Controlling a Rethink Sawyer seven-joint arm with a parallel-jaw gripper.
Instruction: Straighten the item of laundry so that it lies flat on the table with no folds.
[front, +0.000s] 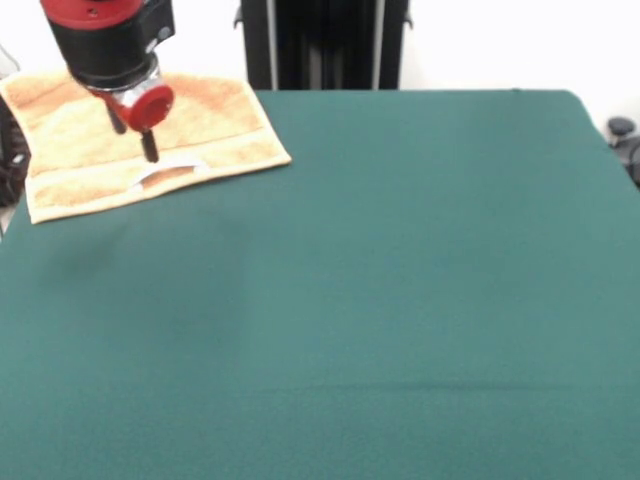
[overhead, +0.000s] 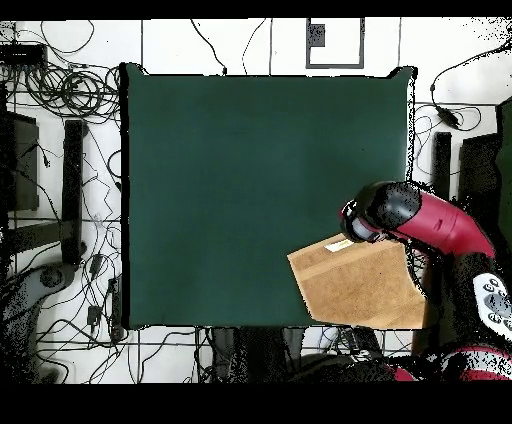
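The orange-tan towel (front: 110, 140) lies at the far left corner of the green table (front: 400, 300). Its near border band looks turned up along the edge, with a white label (front: 165, 172) curling there. My gripper (front: 133, 135) hangs well above the towel's near edge, open and holding nothing, with its lower fingertip close to the label. In the overhead view the towel (overhead: 355, 290) lies at the lower right corner of the table (overhead: 250, 180) and reaches past the table's right edge. There the red arm's head (overhead: 375, 215) covers the towel's upper corner and hides the gripper.
The black pedestal (front: 320, 45) stands behind the table's far edge. A dark object (front: 622, 135) sits off the right edge. Tangled cables (overhead: 70, 90) and black stands (overhead: 72, 190) lie on the floor around the table.
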